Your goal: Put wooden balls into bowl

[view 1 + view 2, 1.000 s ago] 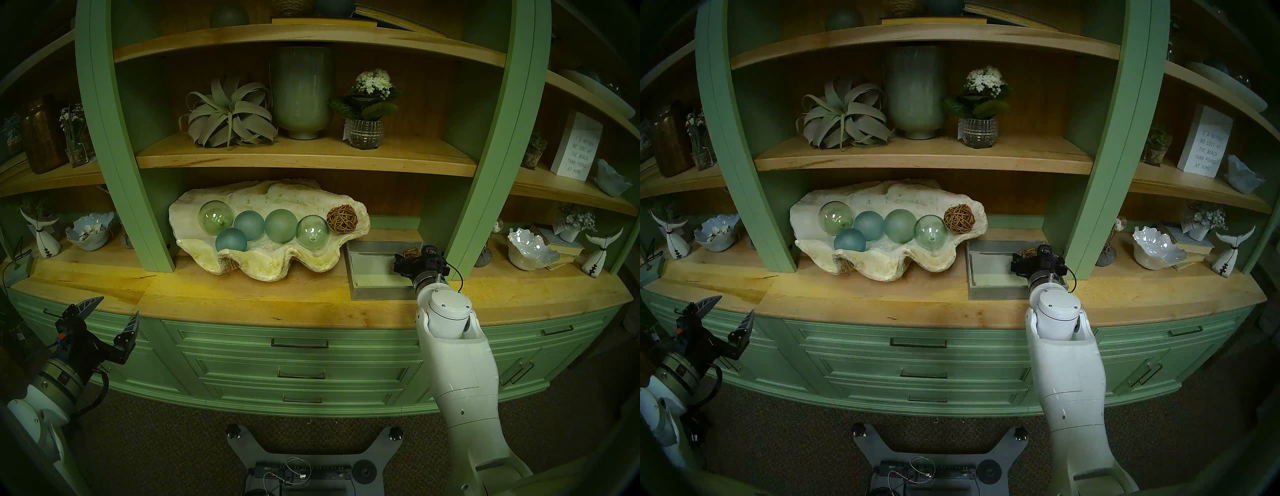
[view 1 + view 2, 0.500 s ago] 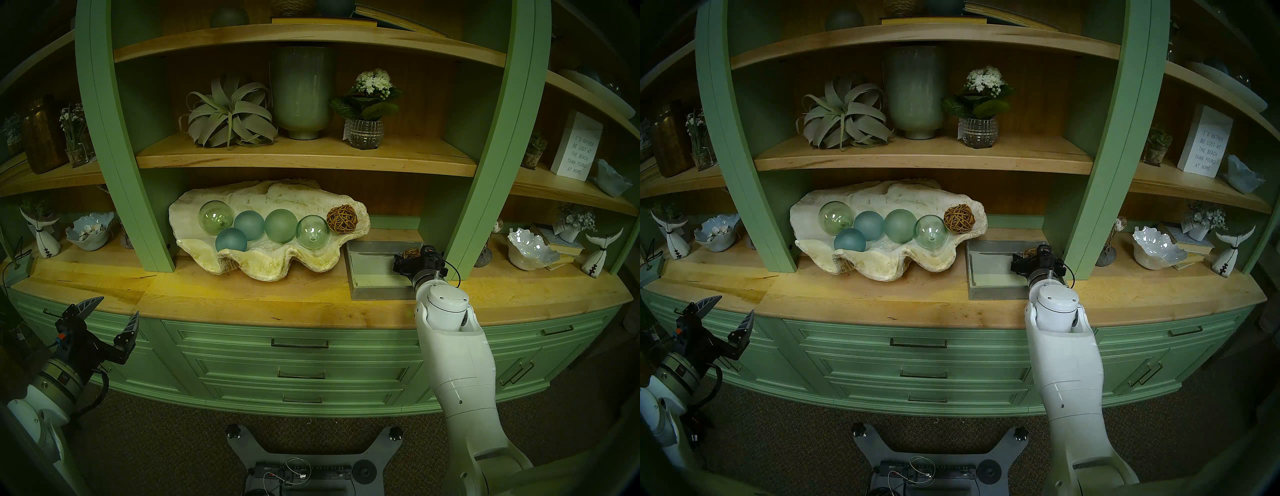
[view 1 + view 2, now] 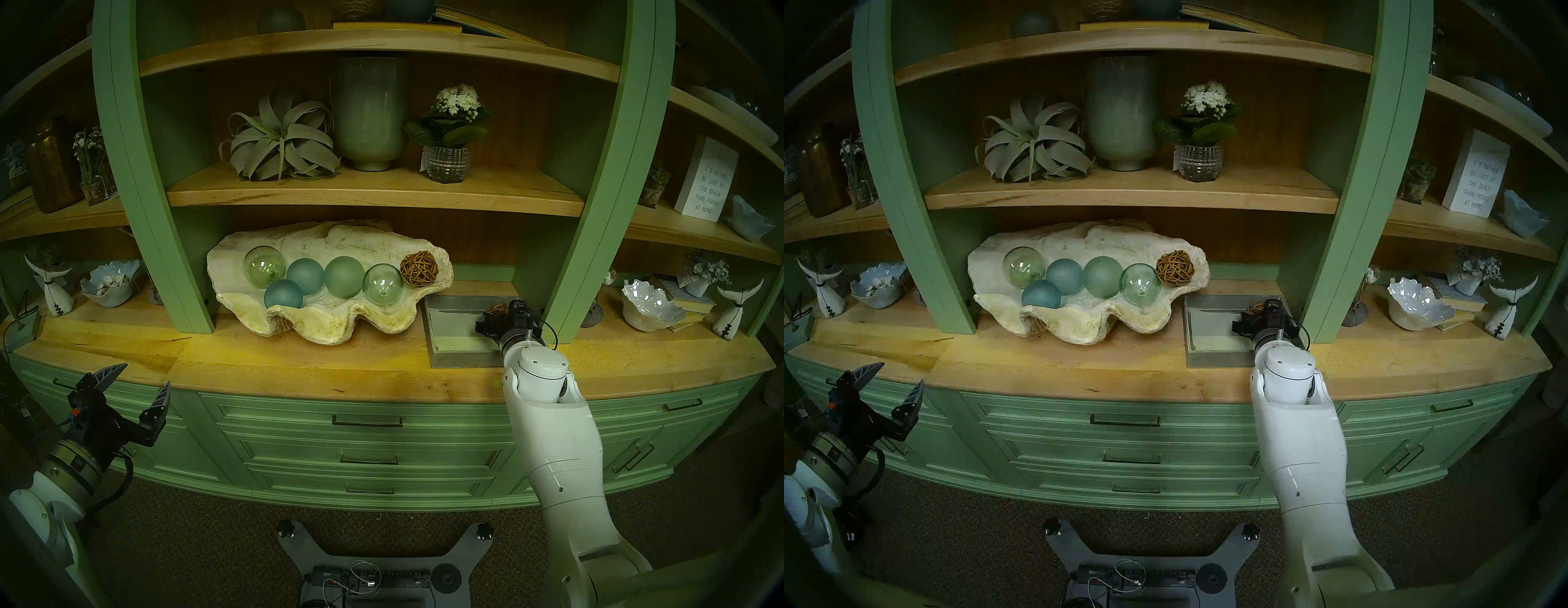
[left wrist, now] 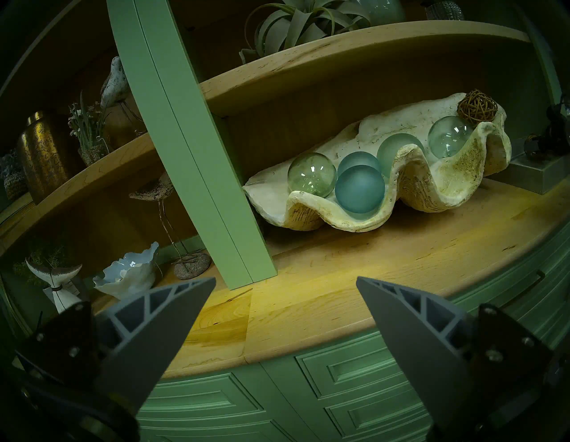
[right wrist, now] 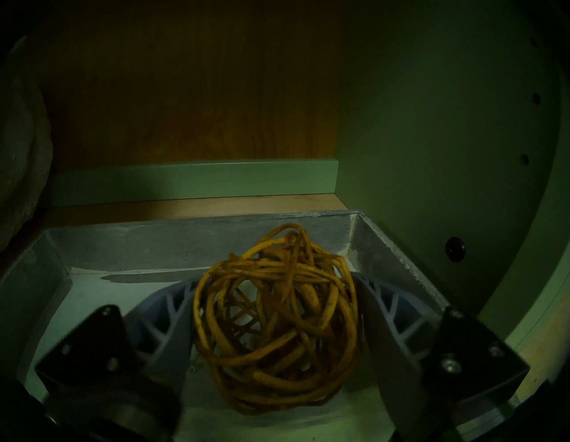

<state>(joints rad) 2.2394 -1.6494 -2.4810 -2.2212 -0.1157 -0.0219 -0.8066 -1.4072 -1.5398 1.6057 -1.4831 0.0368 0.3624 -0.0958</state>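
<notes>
1. right claw [image 5: 274,311] pinches a twig ball [image 5: 274,321], a finger [image 5: 166,314] pressed on each side, low in the grey tray [image 5: 197,243].
2. second twig ball [image 3: 418,268] lies in the shell bowl [image 3: 339,322], beside glass balls [image 3: 322,276].
3. left claw [image 3: 135,384] hangs spread, well apart from all of these.

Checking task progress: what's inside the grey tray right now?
One woven rattan ball sits in the grey tray at its far right corner, right gripper fingers closed against both its sides. The rest of the visible floor is bare; the wrist covers the tray's near right part.
</notes>
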